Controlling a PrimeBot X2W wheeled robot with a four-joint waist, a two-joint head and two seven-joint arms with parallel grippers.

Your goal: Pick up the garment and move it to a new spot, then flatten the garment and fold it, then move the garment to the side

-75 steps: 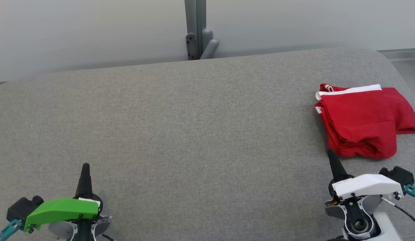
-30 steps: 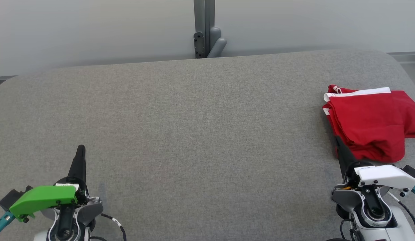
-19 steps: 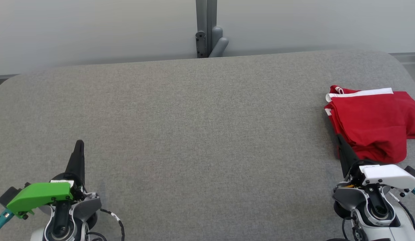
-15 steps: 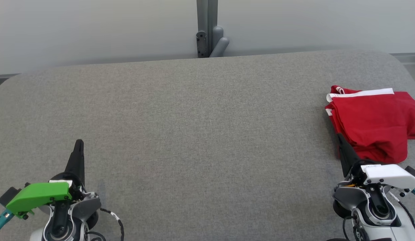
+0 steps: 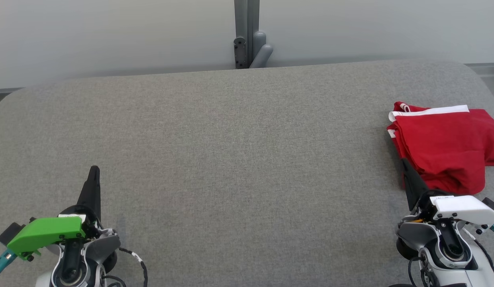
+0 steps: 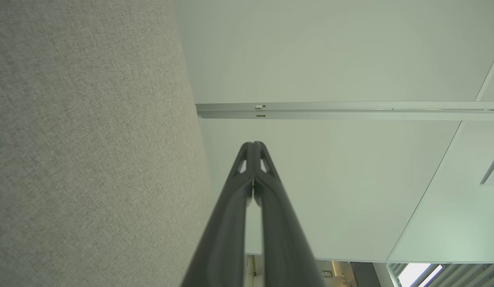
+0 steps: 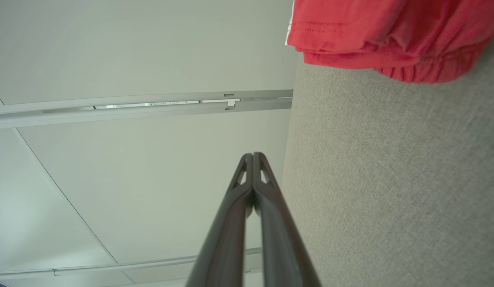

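Note:
The garment (image 5: 442, 147) is red with a white band and lies folded at the right edge of the grey table (image 5: 231, 159); the right wrist view shows its hem (image 7: 382, 36) at the top. My right gripper (image 5: 404, 164) is shut and empty, its tip just at the garment's near left corner; in its own wrist view the right gripper (image 7: 253, 156) has both fingers pressed together. Over the table's near left, my left gripper (image 5: 94, 170) is shut with nothing held, and the left wrist view shows the left gripper (image 6: 253, 145) closed too.
A grey post with a bracket (image 5: 247, 44) stands behind the table's far edge at the middle. A pale wall runs behind it. The table's right edge curves away close to the garment.
Over the last seconds the head view shifted, so everything slid right. Both grippers drew up a little in the picture. In the last half second nothing has moved.

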